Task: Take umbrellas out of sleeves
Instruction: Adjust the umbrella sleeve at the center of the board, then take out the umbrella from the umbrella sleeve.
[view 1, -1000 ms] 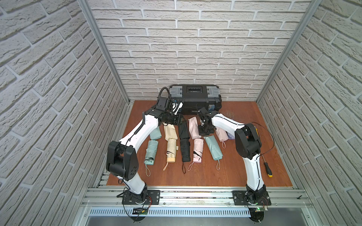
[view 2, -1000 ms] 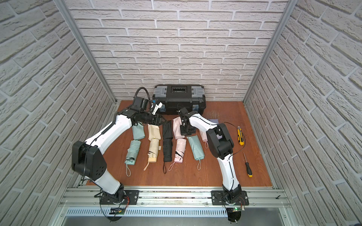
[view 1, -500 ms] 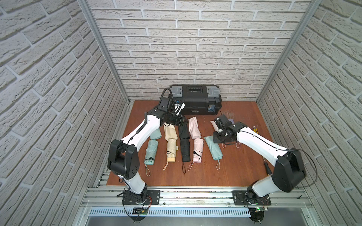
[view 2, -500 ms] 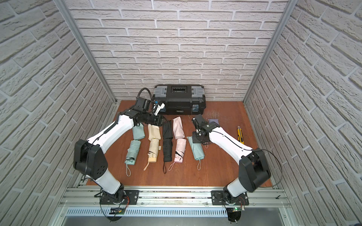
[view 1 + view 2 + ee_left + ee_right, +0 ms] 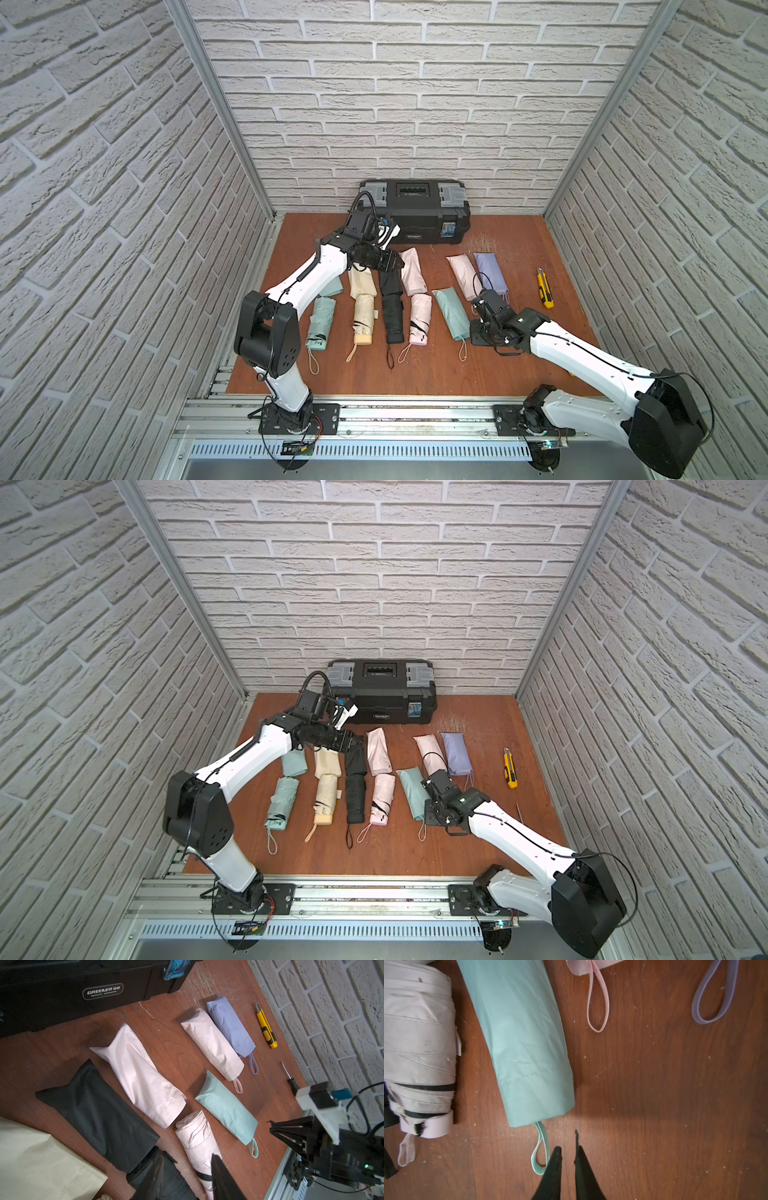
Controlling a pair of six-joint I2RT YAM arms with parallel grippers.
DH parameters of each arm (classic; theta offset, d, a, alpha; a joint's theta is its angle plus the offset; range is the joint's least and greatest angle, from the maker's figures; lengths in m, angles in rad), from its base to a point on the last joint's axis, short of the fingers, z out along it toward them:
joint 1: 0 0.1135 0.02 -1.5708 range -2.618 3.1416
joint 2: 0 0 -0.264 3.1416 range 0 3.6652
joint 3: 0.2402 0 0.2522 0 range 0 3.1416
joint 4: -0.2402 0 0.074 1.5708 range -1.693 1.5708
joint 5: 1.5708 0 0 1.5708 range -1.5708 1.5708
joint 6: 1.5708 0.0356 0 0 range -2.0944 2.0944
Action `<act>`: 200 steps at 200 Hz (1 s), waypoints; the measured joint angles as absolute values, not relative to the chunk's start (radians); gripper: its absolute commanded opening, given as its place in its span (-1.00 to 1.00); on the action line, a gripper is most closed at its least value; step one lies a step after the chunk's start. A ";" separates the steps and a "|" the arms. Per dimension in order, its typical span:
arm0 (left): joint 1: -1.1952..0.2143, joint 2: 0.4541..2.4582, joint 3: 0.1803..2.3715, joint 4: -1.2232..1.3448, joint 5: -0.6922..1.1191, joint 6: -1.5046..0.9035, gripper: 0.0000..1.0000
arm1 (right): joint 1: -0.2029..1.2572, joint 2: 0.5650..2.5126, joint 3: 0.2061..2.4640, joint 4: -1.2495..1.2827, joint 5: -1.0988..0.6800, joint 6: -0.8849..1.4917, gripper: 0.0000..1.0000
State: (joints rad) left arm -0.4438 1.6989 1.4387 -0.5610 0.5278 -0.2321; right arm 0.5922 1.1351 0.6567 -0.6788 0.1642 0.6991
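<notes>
Four bare umbrellas lie in a row in both top views: mint (image 5: 321, 322), cream (image 5: 363, 318), black (image 5: 392, 318) and pink (image 5: 419, 318). An empty sleeve lies behind each, such as the black sleeve (image 5: 99, 1113) and pink sleeve (image 5: 141, 1080). Three sleeves are plump, with wrist loops sticking out: mint (image 5: 521, 1043), pink (image 5: 463, 270) and lavender (image 5: 490, 272). My left gripper (image 5: 187, 1155) hovers open above the black sleeve, holding nothing. My right gripper (image 5: 568, 1150) is over bare wood beside the mint loop (image 5: 539, 1153). Its jaws are slightly parted and empty.
A black toolbox (image 5: 415, 208) stands against the back wall. A yellow utility knife (image 5: 544, 289) and a screwdriver (image 5: 288, 1076) lie near the right wall. Brick walls close in three sides and a metal rail (image 5: 374, 415) runs along the front.
My right arm swung from the back, by the pink sleeves, out to the front end of the mint sleeve, and its jaws parted a little. The left arm barely moved.
</notes>
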 measured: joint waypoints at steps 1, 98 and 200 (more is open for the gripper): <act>-0.444 1.699 1.439 -0.561 0.529 -0.233 -0.22 | 0.596 1.135 0.656 -0.678 0.165 0.704 -0.53; -0.406 1.655 1.411 -0.455 0.657 -0.344 -0.24 | 0.780 1.193 0.645 -0.642 0.224 0.889 -0.26; -0.462 1.652 1.412 -0.500 0.627 -0.313 -0.23 | 0.979 1.230 0.621 -0.648 0.415 1.026 0.19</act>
